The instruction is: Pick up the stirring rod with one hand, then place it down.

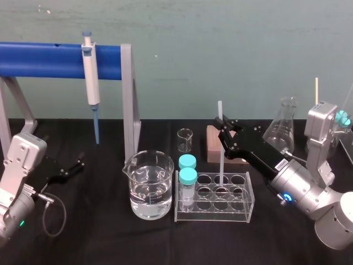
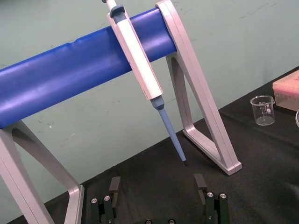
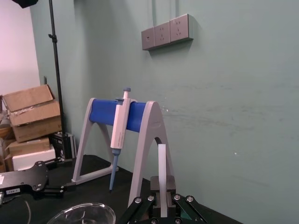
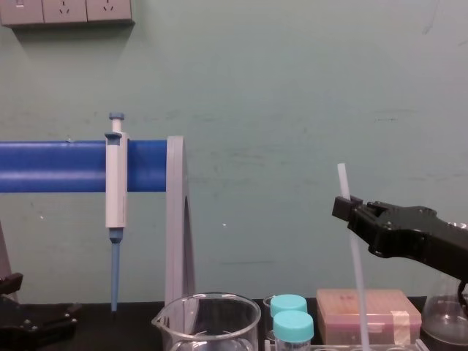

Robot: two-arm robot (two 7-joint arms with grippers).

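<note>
The stirring rod (image 1: 220, 149) is a thin translucent-white stick, standing nearly upright. My right gripper (image 1: 224, 130) is shut on it near its upper part, with a short length sticking out above the jaws. In the head view its lower end reaches down into a middle well of the clear tube rack (image 1: 242, 212). The chest view shows the rod (image 4: 355, 256) running down from the black right gripper (image 4: 346, 208). In the right wrist view the rod (image 3: 162, 172) rises from between the fingers of the right gripper (image 3: 162, 207). My left gripper (image 1: 76, 165) rests low on the left, open and holding nothing (image 2: 158, 186).
A beaker of water (image 1: 148, 187) stands left of the rack, with two teal-capped tubes (image 1: 187, 175) in the rack's left wells. Behind are a small beaker (image 1: 185, 139), a pink plastic box and a conical flask (image 1: 282, 128). A white-and-blue pipette (image 1: 91, 77) hangs on the blue-barred stand (image 1: 128, 99).
</note>
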